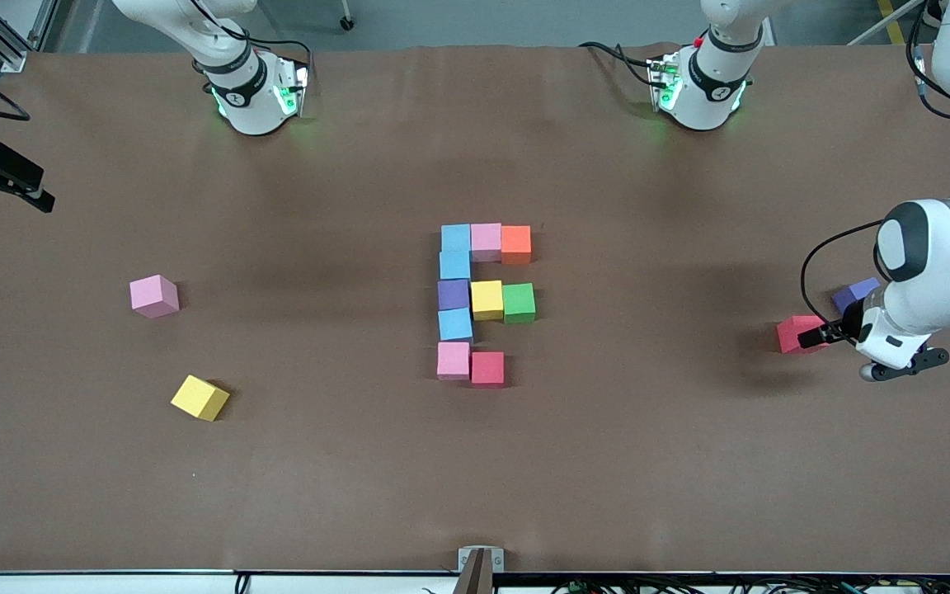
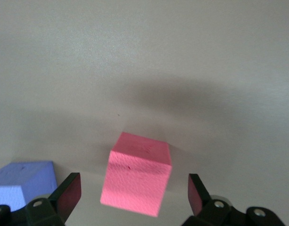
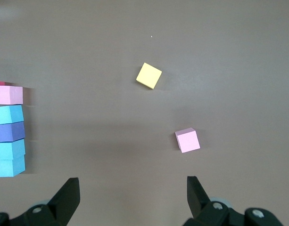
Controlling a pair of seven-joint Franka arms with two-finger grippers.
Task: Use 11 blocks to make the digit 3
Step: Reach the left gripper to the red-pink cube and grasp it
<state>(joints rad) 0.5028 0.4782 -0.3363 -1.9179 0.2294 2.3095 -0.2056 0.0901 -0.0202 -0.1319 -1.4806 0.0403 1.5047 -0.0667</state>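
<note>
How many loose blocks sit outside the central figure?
4: pink block and yellow block toward the right arm's end; red block and purple block under the left arm.

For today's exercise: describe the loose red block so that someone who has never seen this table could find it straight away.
Start from the block figure in the middle of the table, then look toward the left arm's end. There the left gripper hangs open over a red block lying alone on the brown surface. The only cube beside it is a purple block, so colour settles it.
</note>
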